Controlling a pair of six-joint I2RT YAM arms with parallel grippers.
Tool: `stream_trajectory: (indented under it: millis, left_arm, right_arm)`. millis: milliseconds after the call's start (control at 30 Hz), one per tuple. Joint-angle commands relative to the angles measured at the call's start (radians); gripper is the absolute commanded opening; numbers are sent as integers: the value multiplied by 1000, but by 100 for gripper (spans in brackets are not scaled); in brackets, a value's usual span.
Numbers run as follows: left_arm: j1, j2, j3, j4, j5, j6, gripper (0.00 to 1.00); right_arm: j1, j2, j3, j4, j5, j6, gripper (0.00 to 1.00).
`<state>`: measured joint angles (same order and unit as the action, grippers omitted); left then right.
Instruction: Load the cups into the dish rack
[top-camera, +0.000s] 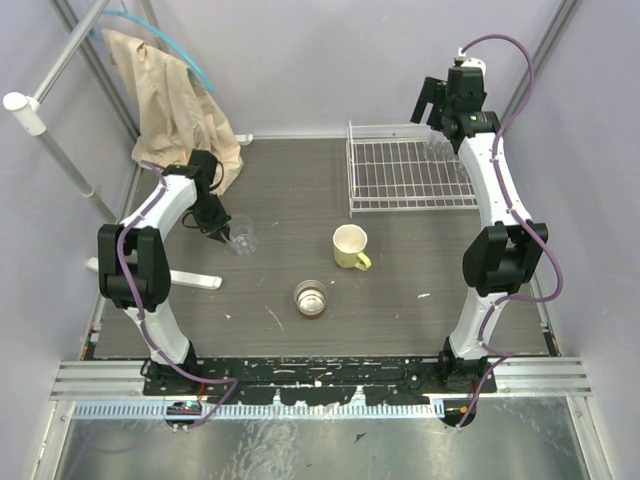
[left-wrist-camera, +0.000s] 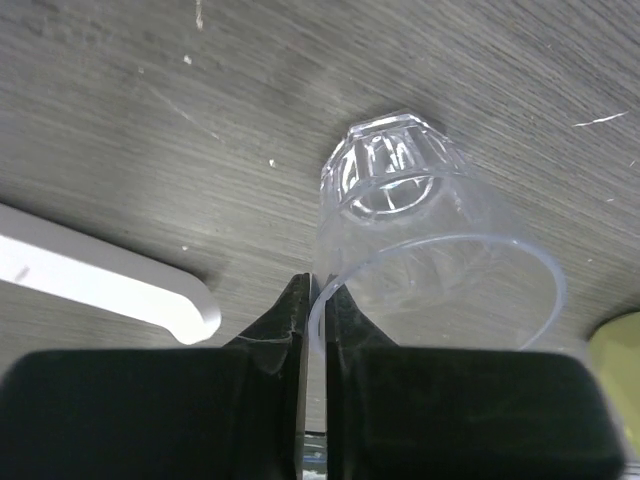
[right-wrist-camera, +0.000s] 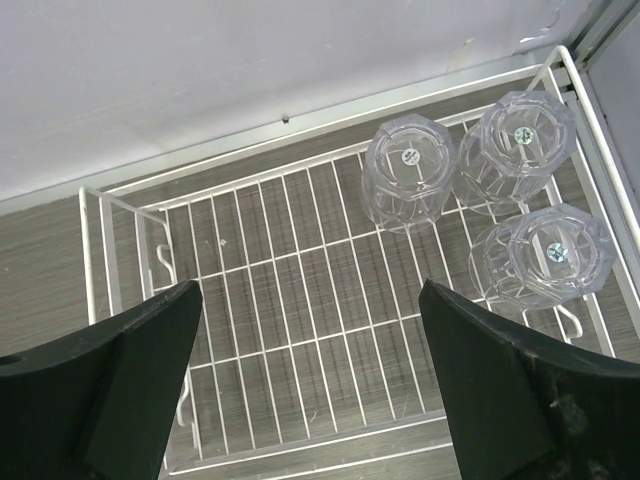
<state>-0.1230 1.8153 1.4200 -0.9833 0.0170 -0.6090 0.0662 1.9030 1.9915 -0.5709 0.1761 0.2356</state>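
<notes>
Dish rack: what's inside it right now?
Three clear tumblers stand upside down in the far right corner of the dish rack. The open right gripper covers both near corners in its wrist view, but the top view shows them empty.

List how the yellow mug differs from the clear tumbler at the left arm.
The yellow mug is opaque; the clear tumbler is see-through with a faceted base. The mug has a handle; the tumbler has none. The mug stands free of both arms; the tumbler's rim is pinched by the left end effector. Both are outside the dish rack, mouths up.
</notes>
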Motion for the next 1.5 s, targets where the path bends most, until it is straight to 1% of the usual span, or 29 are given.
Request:
stream_trajectory:
  millis: [0,33,100,200,267,300,333,433,533,567,633,667,700,733,800,867,900,1033,1133,1267,1467]
  left_arm:
    - [-7,5,17,21,-19,1,4]
    - [-7,-4,22,19,-14,1,0]
    - [-7,-17,39,12,13,-1,0]
    - [-7,-56,70,42,147,-27,0]
    - [-7,-90,70,98,284,-67,0]
    - [-7,-108,67,134,321,-95,0]
    - [-7,-127,64,169,390,-121,0]
    - [-3,-167,47,302,517,-227,0]
    - [7,-182,19,455,639,-355,0]
    - [12,-182,5,518,680,-405,0]
    - [21,-178,-45,692,758,-536,0]
    - [27,-171,-80,806,797,-613,0]
    - [29,-161,-117,988,822,-739,0]
    - [31,-147,-149,1126,841,-835,0]
    - [31,-111,-188,1359,861,-992,0]
    - [31,-74,-197,1520,867,-1105,0]
    - [31,-60,-196,1567,865,-1141,0]
    - [29,-25,-175,1670,862,-1227,0]
    - [24,-8,-173,1732,858,-1290,0]
    - [5,-10,-181,1749,850,-1322,0]
    - [-16,-13,-183,1731,851,-1318,0]
  right_arm:
    - [6,-38,53,39,-14,12,97]
    - [7,-39,56,36,-17,14,97]
    - [12,-39,59,29,-41,19,97]
    - [32,-42,58,14,-79,22,97]
    - [44,-50,54,6,-105,27,97]
    - [50,-52,52,3,-123,31,97]
    - [54,-51,56,-8,-150,40,97]
    - [60,-31,119,-66,-245,62,97]
    - [61,-40,128,-70,-371,111,97]
    - [61,-42,128,-64,-428,132,97]
    - [61,-36,123,-46,-606,181,97]
    - [61,-30,112,-28,-689,214,97]
    - [64,-26,95,-7,-767,251,97]
    - [69,-32,63,27,-823,287,97]
    - [78,-72,-31,130,-886,371,99]
    - [83,-97,-102,240,-938,452,100]
    - [86,-99,-118,267,-967,480,100]
    - [103,-93,-154,356,-1040,587,100]
    - [117,-97,-235,493,-1070,688,100]
    - [137,-87,-307,706,-1085,848,100]
    - [181,-35,-298,901,-1082,1015,100]
